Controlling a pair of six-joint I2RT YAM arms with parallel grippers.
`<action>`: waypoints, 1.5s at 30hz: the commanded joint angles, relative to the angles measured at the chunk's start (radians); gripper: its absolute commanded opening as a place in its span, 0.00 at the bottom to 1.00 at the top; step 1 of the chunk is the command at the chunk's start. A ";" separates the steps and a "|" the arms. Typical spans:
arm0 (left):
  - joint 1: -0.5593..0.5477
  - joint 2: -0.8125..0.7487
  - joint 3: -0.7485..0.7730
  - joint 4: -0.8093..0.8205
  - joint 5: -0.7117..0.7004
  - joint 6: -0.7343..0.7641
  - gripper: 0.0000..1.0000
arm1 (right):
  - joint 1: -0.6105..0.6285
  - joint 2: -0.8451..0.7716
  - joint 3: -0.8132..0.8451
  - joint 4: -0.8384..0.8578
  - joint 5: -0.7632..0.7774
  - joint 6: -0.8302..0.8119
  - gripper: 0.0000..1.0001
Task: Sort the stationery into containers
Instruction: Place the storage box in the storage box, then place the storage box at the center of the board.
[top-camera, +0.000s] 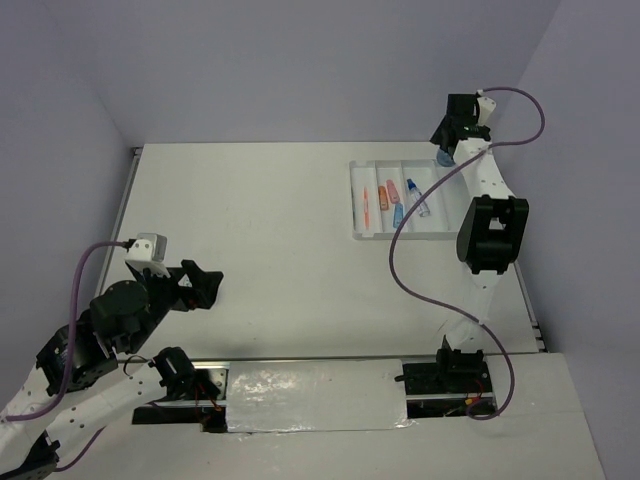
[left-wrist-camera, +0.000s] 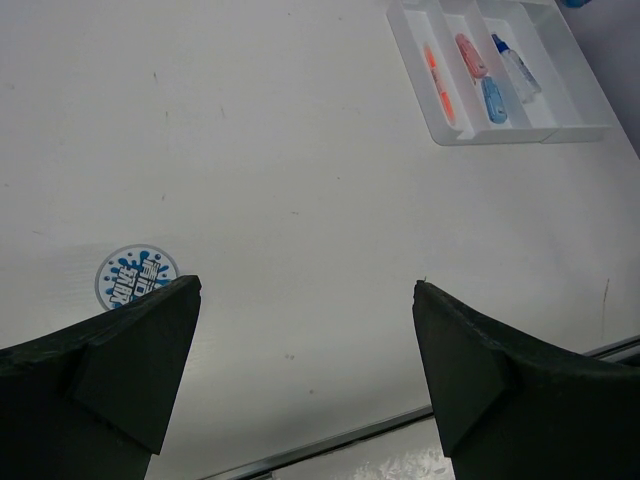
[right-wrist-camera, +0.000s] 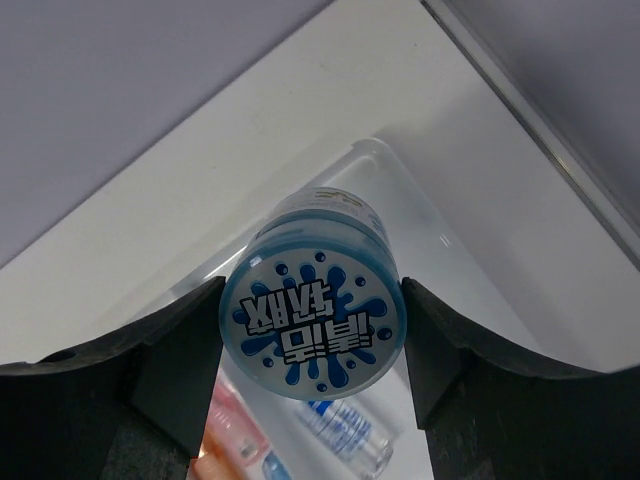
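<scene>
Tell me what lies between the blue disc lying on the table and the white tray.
Nothing; the left wrist view shows only bare table between the blue disc and the tray.

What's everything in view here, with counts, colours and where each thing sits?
Table: one, white, under everything.
Tray: one, white, four long compartments, far right of table.
Pen: one, orange, tray's leftmost compartment.
Pink capsule: one, second compartment, far end.
Blue capsule: one, second compartment, near end.
Bottle: one, clear with blue cap, third compartment.
Gripped roll: one, blue, splash-print top, above tray's far end.
Flat disc: one, same print, on table.
Left hand: one, black, open, empty, beside flat disc.
Right hand: one, black, shut on gripped roll.
</scene>
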 joint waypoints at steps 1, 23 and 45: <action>-0.005 0.012 0.008 0.041 0.009 0.010 0.99 | -0.029 0.069 0.133 -0.072 0.012 -0.021 0.00; -0.005 0.018 0.004 0.056 0.040 0.029 0.99 | -0.089 0.261 0.303 -0.150 -0.138 -0.099 0.63; 0.064 0.073 0.077 -0.189 -0.297 -0.248 0.99 | 0.300 -0.267 -0.173 0.008 -0.189 -0.140 1.00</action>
